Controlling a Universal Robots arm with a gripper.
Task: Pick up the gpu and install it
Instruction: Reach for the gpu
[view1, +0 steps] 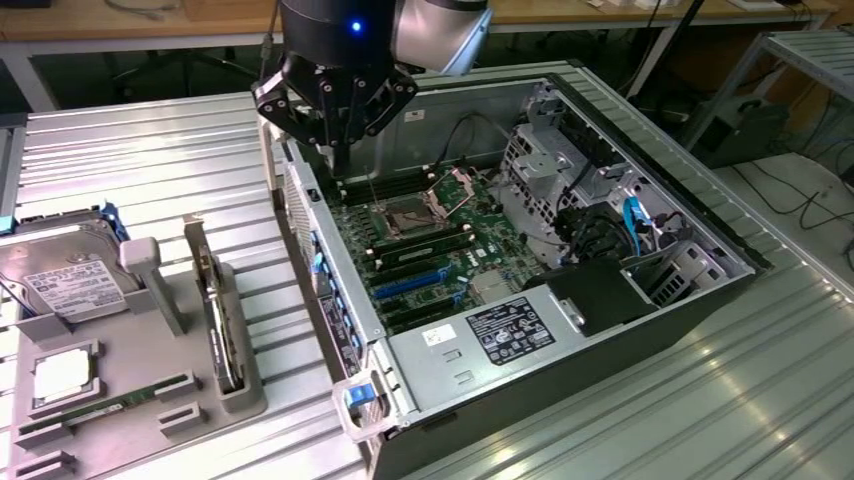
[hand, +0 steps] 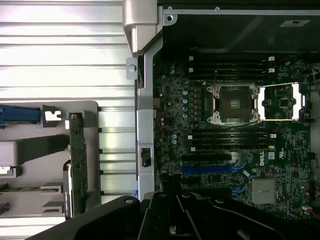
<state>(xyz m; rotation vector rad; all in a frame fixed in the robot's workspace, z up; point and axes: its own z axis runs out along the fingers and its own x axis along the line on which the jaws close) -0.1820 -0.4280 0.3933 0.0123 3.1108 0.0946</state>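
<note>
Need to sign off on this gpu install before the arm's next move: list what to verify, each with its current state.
1. gpu standing on edge in the tray holder: ok.
2. gripper positioned over the gpu: not ok, it hangs above the case edge.
3. Case open, motherboard exposed: ok.
4. Blue slot empty: ok.
5. gpu bracket orientation: cannot tell.
</note>
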